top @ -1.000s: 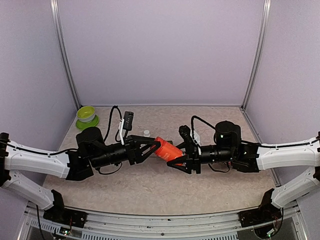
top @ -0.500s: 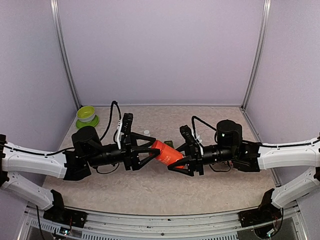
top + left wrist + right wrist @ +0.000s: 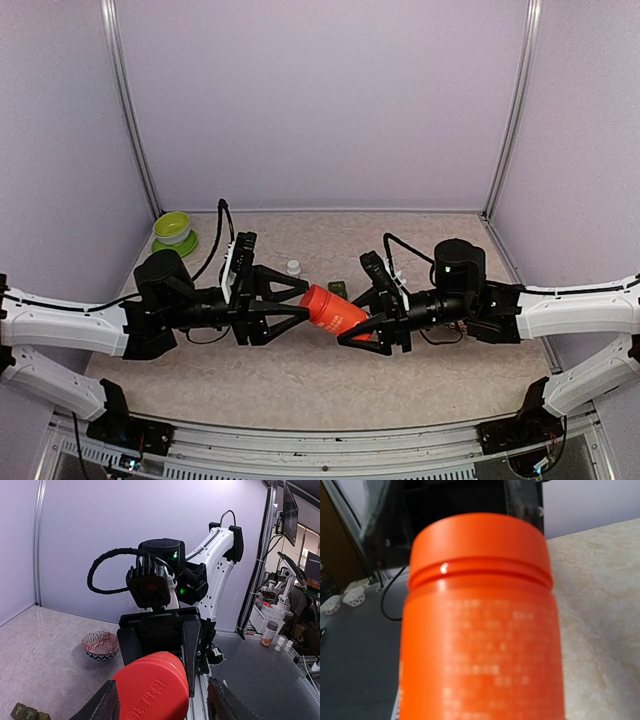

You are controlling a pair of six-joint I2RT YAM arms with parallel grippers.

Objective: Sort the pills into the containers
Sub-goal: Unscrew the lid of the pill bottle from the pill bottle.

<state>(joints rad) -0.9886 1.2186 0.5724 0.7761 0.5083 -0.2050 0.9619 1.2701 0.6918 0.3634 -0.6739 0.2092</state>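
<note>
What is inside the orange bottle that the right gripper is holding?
Nothing inside shows. The orange bottle is opaque and its cap is on, so only the outer wall and the blurred label print are seen. What it holds cannot be told.

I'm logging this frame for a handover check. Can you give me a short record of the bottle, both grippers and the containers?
orange bottle: held tilted between the arms, lid on
right gripper: shut on the bottle's body
left gripper: open, fingers either side of the lid, apart from it
containers: on the table at the back left corner and near the right arm
loose pills: none visible
</note>
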